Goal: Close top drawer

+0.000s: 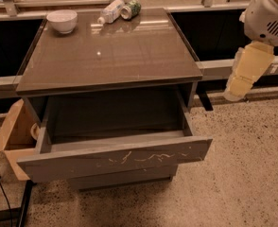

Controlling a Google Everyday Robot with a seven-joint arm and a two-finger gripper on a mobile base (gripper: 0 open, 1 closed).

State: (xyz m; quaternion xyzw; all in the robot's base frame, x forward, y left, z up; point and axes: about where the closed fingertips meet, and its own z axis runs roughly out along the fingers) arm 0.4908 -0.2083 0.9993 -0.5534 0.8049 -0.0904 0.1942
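The top drawer (115, 160) of a grey-brown cabinet (110, 56) stands pulled far out toward me. Its flat front panel carries pale scratch marks across the middle, and its inside looks empty. My gripper (240, 77), pale yellow under a white wrist housing (269, 13), hangs in the air to the right of the cabinet. It is well above the cabinet top, well apart from the drawer and touching nothing.
A white bowl (62, 20), a plastic bottle (109, 11) and a green can (131, 8) lie at the back of the glossy cabinet top. A plain lower drawer front (125, 179) sits under the open one. A cardboard box (13, 136) stands left of the cabinet. Speckled floor (243, 174) lies to the right.
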